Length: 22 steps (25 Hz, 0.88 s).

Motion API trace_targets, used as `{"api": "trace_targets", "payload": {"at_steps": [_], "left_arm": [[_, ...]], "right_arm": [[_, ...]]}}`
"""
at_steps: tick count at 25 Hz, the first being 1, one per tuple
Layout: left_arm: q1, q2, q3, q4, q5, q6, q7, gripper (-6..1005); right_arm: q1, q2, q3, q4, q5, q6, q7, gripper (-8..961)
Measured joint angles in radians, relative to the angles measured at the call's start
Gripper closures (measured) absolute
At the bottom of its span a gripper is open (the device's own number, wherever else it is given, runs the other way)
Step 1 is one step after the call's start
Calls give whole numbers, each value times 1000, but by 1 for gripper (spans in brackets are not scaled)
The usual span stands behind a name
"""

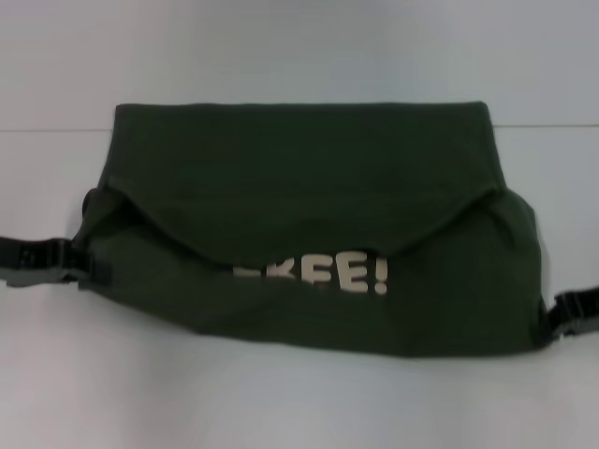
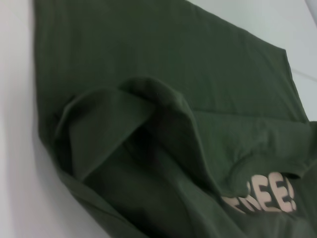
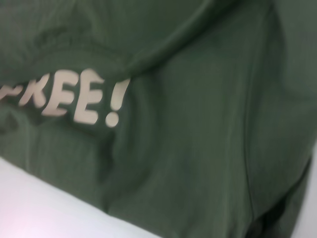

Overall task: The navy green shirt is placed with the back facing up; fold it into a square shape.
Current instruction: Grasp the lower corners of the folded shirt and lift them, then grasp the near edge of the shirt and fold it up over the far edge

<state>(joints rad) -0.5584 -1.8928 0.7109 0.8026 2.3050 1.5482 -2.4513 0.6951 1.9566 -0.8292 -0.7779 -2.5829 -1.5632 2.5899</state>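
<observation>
The navy green shirt (image 1: 309,215) lies partly folded on the white table, as a wide band. A curved upper flap hangs over the near layer and covers part of the cream lettering "FREE!" (image 1: 323,274). My left gripper (image 1: 86,266) is at the shirt's left edge, raised above the table and touching the cloth. My right gripper (image 1: 556,318) is at the shirt's right near corner. The left wrist view shows the shirt's bunched left fold (image 2: 124,124). The right wrist view shows the shirt's lettering (image 3: 74,96) close up.
The white table (image 1: 299,402) surrounds the shirt on all sides. A faint seam line (image 1: 56,129) runs across the table behind the shirt.
</observation>
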Motion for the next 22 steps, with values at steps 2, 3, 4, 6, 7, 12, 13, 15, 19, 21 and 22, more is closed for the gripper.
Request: {"api": "trace_targets", "payload": {"at_steps": [2,3,4,6,7,12,13,15,19,21,22], "left_arm": [[16,0,0,20,1,53,13,926],[23,1,0,27,3,78,16,926],[32,1,0,35,7,107,19,926],[44,2,-1,46,19,140,20,926],[51,3,-1,52,25,153,20,925],[69,3,-9,75,66,178,13,922],[69,3,-17,77,88,178,11,921],[66,3,-29,77,122,179,10,919],[63,3,-31,75,155,181,10,915],[63,3,-35,73,159,181,15,912],[63,3,-38,72,159,182,19,911]], "right_arm": [[-12,3,0,-1,2,-48,-6,948],[-19,4,0,-1,2,-68,-11,948],[-26,5,0,-2,1,-87,-16,948],[-40,4,1,-10,1,-112,-22,948],[-48,2,3,-17,1,-121,-23,948],[-63,-9,29,-39,1,-144,-31,948],[-64,-11,30,-39,0,-145,-31,948],[-65,-13,30,-39,0,-146,-32,948],[-66,-15,31,-40,-3,-147,-33,947],[-66,-17,36,-40,-1,-149,-33,947],[-64,-17,39,-40,1,-150,-34,947]]}}
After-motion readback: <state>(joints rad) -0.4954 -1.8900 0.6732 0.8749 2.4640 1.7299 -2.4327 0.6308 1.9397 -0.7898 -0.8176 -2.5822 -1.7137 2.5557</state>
